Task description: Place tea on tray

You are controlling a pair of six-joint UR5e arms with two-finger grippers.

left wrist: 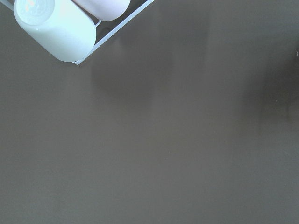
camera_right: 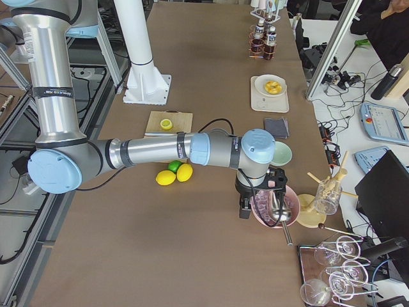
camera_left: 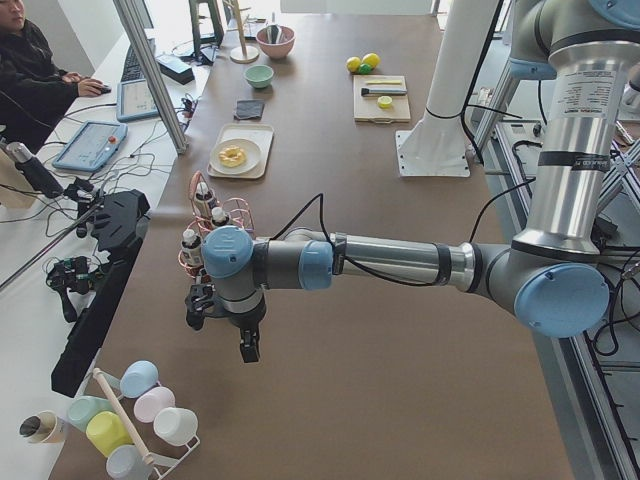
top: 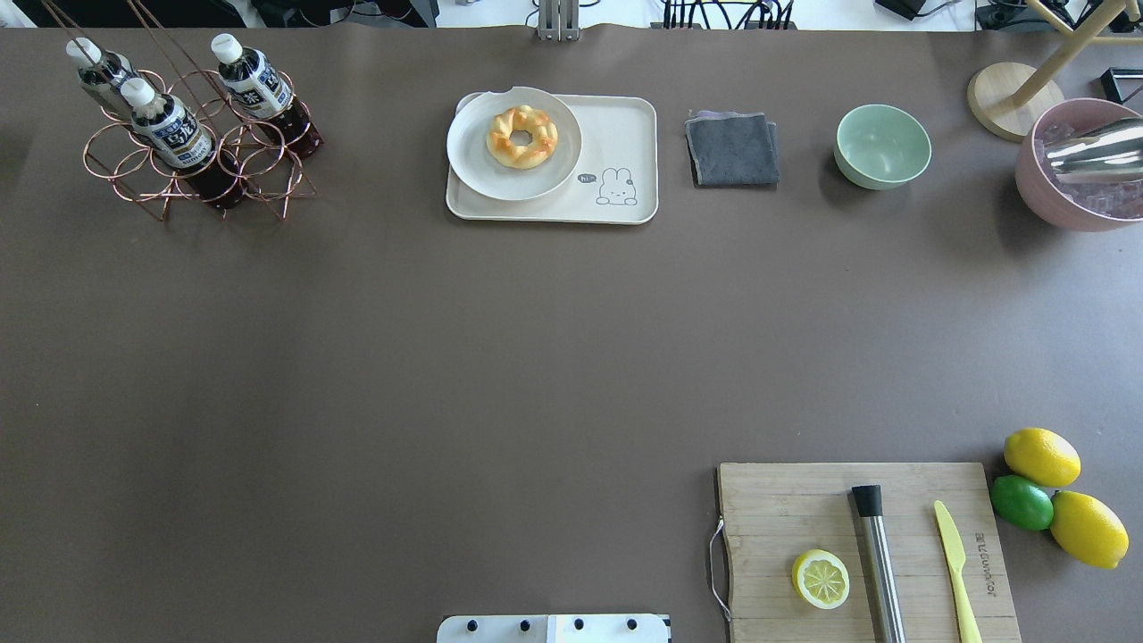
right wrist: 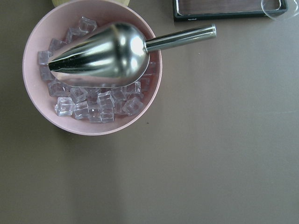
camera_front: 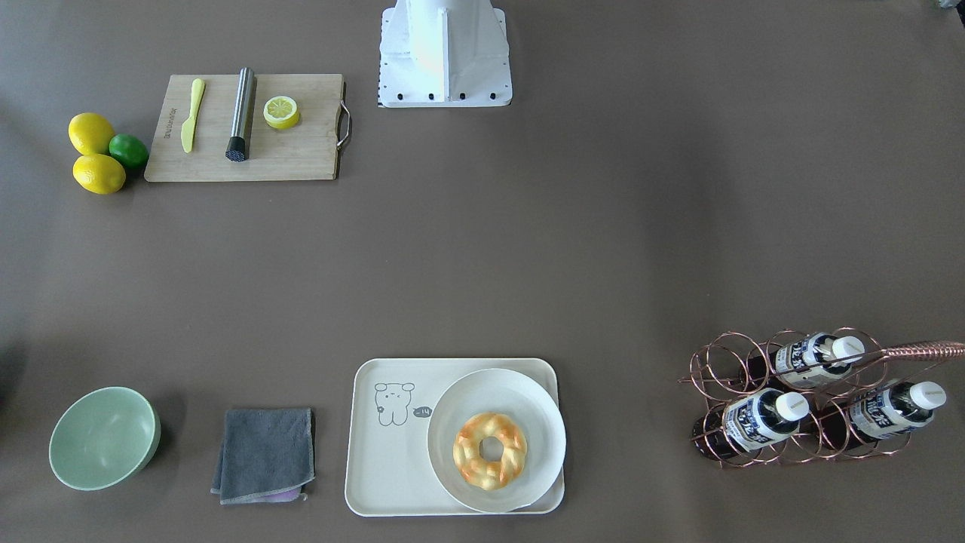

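Since all 3 bottles of tea (top: 170, 131) sit cap-up in the copper wire rack (top: 134, 167) at the robot's left end of the table (top: 536, 357), the left arm (camera_left: 390, 260) is much the nearer one. The left gripper (camera_left: 225, 325) hangs over bare table further out toward that end. The rack therefore lies inward from it along the table's length, with the tray (top: 616, 134) beyond the rack on the same far edge. The bottles' long axes run steeply upward (how far they lean I cannot tell).

Only a side view shows the left gripper, so I cannot tell how wide its jaws stand. The same holds for the right gripper (camera_right: 255, 198), which hovers at the opposite end over the pink bowl (right wrist: 29, 88) holding ice cubes (right wrist: 93, 105) and a metal scoop (right wrist: 103, 53).

The tray carries 1 round plate (top: 473, 147) with a twisted doughnut (top: 522, 137) on the half nearer the rack, and its bear-drawing half is bare. The green bowl (top: 884, 147) looks empty.
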